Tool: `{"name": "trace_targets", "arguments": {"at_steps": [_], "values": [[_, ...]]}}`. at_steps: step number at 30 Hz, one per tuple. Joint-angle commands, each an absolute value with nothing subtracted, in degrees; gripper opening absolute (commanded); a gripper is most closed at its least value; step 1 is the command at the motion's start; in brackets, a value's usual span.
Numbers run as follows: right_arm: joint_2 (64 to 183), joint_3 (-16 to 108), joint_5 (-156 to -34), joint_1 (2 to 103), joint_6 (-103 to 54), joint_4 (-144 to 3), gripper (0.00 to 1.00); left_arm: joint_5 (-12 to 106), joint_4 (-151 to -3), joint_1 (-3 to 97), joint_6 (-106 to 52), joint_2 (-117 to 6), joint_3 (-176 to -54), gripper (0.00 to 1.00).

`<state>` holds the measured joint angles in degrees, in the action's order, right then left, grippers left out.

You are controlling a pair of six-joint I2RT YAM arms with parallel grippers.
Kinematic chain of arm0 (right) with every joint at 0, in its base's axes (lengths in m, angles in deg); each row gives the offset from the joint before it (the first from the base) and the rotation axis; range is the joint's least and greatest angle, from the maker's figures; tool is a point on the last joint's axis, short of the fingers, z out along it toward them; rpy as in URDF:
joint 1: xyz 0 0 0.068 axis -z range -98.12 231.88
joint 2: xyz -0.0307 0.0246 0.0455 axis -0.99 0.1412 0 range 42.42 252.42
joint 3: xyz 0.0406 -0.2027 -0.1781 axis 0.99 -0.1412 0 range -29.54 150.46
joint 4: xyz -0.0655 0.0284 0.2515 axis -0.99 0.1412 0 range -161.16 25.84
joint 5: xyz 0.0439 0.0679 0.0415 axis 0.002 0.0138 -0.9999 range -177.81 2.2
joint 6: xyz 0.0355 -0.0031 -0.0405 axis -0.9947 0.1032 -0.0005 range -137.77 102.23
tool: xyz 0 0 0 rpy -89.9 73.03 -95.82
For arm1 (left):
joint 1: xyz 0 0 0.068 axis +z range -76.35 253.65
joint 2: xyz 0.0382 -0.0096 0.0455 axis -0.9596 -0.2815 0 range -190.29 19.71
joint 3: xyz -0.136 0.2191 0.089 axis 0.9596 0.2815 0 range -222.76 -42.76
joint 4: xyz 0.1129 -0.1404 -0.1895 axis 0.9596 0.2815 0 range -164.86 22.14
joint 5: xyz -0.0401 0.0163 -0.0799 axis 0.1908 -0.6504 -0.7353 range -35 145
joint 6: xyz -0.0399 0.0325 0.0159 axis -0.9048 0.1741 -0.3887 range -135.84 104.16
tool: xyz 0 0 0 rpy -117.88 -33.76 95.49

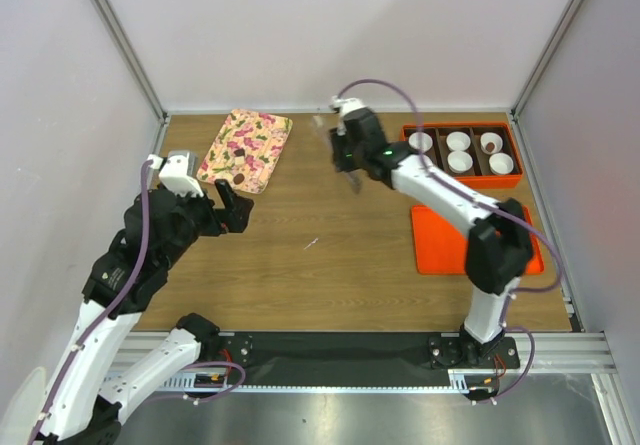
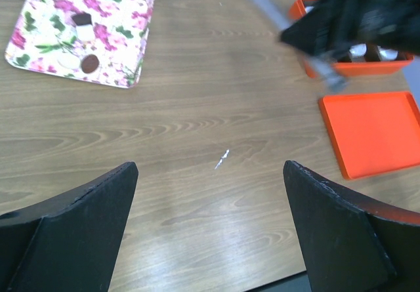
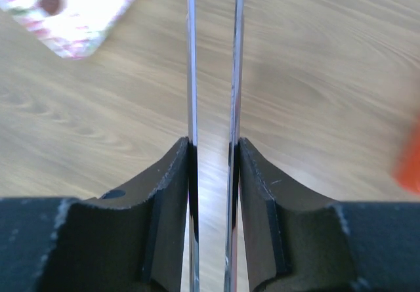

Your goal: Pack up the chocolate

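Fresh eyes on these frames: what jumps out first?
The right gripper is shut on thin metal tweezers, held over the middle of the table. A floral tray with a few chocolates sits far left; an orange box of white paper cups sits far right. The left gripper hangs open and empty.
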<state>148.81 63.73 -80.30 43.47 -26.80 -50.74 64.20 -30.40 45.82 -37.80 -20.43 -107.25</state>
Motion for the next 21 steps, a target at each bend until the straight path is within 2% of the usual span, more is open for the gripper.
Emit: {"name": "trace_targets", "arguments": {"at_steps": [1, 5, 11, 18, 21], "values": [[138.77, 55.14, -79.72, 50.65, -28.49, -50.51, 0.35, 62.04, -33.64, 46.23, -37.9, -21.07, -106.13, 1.0], [130.15, 47.29, -79.54, 58.57, -28.31, -49.98, 0.36, 61.25, -34.96, 46.23, -38.16, -21.43, -105.34, 1.0], [121.62, 43.59, -79.55, 71.14, -28.13, -44.8, 0.36, 59.84, -36.19, 46.23, -38.87, -22.48, -104.55, 1.0], [122.75, 42.26, -77.96, 86.6, -32.53, -39.7, 0.37, 57.99, -37.6, 46.23, -39.66, -23.01, -103.49, 1.0], [123.63, 42.09, -79.27, 90.31, -33.32, -39.34, 0.37, 57.82, -37.42, 46.23, -39.31, -23.19, -103.49, 1.0]]}}
